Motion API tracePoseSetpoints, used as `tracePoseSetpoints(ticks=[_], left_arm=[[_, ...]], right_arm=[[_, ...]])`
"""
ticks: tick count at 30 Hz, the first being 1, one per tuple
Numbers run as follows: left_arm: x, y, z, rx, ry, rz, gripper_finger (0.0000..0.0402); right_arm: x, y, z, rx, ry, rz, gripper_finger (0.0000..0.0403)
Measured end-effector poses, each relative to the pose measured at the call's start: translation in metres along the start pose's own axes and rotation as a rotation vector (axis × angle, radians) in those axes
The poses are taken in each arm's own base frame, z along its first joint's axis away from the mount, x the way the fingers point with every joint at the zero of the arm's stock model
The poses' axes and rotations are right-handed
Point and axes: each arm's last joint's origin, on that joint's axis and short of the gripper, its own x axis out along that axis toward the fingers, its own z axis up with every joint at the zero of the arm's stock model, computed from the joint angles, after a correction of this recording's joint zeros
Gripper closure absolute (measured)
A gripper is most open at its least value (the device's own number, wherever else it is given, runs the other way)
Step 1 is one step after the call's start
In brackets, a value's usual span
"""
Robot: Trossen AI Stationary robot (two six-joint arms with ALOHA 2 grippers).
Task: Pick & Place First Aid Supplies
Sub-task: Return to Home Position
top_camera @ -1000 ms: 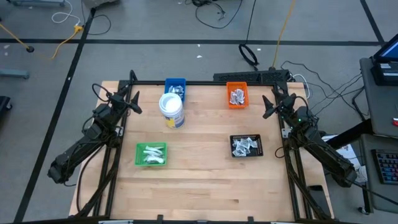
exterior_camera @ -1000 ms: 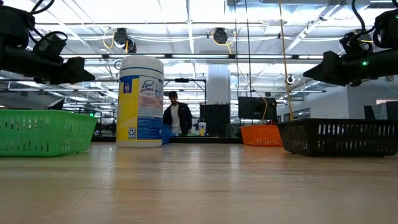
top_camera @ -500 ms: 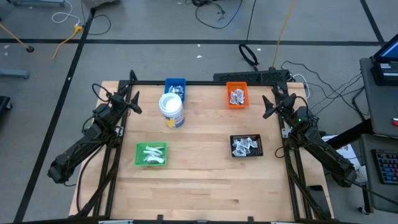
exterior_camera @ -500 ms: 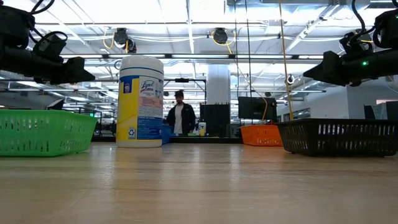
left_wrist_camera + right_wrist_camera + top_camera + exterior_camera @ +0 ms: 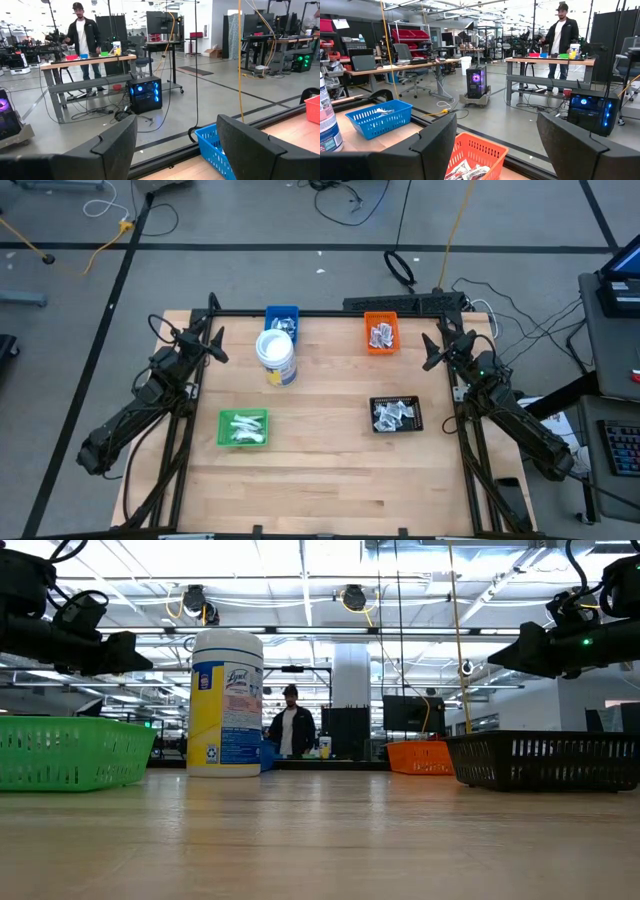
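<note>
Both arms sit parked at the table (image 5: 330, 470) edges. The left gripper (image 5: 214, 343) is left of centre in the high view, fingers apart, holding nothing; the right gripper (image 5: 434, 347) is right of centre, fingers apart too. The first aid supplies (image 5: 243, 426) lie in the green tray (image 5: 223, 442), lower left of centre; more fill the black tray (image 5: 417, 402), the orange tray (image 5: 381, 316) and the blue tray (image 5: 282, 310) just above the white tub (image 5: 275, 355). A person (image 5: 290, 730) stands far back in the low view.
</note>
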Motion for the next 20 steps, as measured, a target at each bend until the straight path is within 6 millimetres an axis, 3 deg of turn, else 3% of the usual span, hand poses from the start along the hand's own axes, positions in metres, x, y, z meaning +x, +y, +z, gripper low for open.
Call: tracePoseSetpoints(ticks=[20], left_arm=[[0.0000, 0.0000, 0.0000, 0.000, 0.000, 0.000, 0.0128]], right_arm=[[0.0000, 0.0000, -0.0001, 0.000, 0.001, 0.000, 0.0129]])
